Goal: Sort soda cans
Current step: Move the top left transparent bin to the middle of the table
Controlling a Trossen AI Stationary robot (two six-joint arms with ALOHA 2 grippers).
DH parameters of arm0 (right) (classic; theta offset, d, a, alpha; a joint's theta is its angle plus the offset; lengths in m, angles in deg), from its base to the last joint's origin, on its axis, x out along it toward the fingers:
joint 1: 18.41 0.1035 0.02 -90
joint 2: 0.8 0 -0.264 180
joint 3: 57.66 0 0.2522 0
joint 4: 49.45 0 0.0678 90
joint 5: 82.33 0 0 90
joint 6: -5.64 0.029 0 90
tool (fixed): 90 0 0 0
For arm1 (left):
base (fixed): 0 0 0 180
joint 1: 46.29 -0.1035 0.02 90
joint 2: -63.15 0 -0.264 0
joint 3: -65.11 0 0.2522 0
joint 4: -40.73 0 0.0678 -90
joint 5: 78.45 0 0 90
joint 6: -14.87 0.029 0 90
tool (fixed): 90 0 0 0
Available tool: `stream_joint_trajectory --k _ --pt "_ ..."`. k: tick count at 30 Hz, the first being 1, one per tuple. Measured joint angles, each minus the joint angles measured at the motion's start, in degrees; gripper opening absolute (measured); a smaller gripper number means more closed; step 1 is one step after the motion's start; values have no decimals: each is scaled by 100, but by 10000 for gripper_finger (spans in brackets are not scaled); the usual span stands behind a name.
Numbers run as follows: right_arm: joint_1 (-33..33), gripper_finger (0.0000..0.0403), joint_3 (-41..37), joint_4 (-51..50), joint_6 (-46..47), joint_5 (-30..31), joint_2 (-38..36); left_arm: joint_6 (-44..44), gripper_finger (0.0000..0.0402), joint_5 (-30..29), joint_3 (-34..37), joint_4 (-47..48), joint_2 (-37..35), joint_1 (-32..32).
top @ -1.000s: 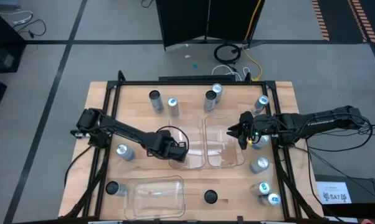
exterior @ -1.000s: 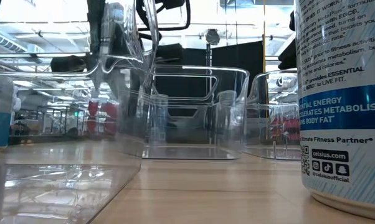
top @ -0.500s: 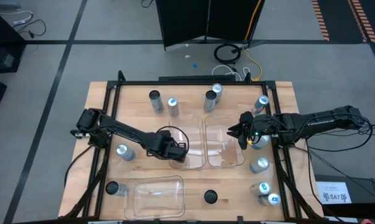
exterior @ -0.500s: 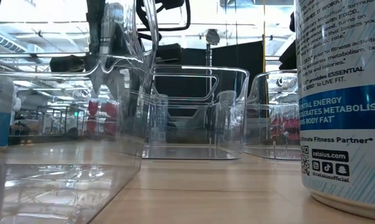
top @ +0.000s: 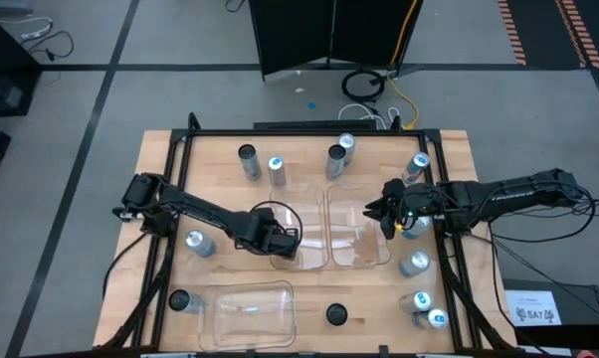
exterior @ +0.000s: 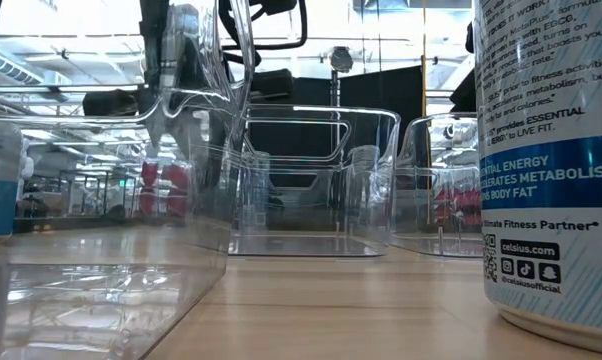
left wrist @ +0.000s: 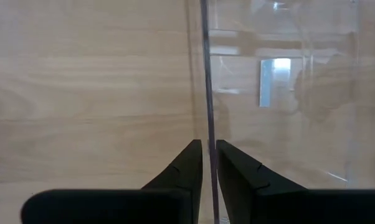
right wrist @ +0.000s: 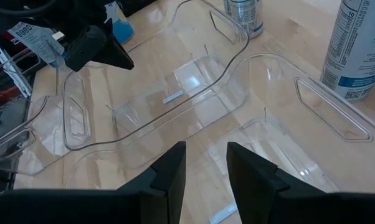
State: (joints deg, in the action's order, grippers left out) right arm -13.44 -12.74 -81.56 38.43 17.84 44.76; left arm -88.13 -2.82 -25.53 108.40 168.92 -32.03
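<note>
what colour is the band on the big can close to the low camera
Blue, with white lettering, on the can; clearest in the low view.

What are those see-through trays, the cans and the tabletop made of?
The trays look like clear, glossy hard plastic: the wood shows through them and their rims catch the light. The cans, with printed labels and shiny silver or blue tops, look like thin metal, probably aluminium. The tabletop appears to be pale wood with visible grain, smooth, perhaps lightly sealed.

Wooden table (top: 309, 298), three clear plastic trays (top: 250, 313)
</note>
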Motion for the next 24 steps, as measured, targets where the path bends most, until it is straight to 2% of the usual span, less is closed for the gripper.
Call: stream_joint_trajectory --k 11,20,24 --pt "2 107 0 0 44 0 0 -2 62 -24 1 -45 -2 0" --pt "2 107 0 -2 63 0 0 32 137 -28 2 -46 -2 0" --pt "2 107 0 0 63 0 0 39 149 -28 2 -44 -4 0"
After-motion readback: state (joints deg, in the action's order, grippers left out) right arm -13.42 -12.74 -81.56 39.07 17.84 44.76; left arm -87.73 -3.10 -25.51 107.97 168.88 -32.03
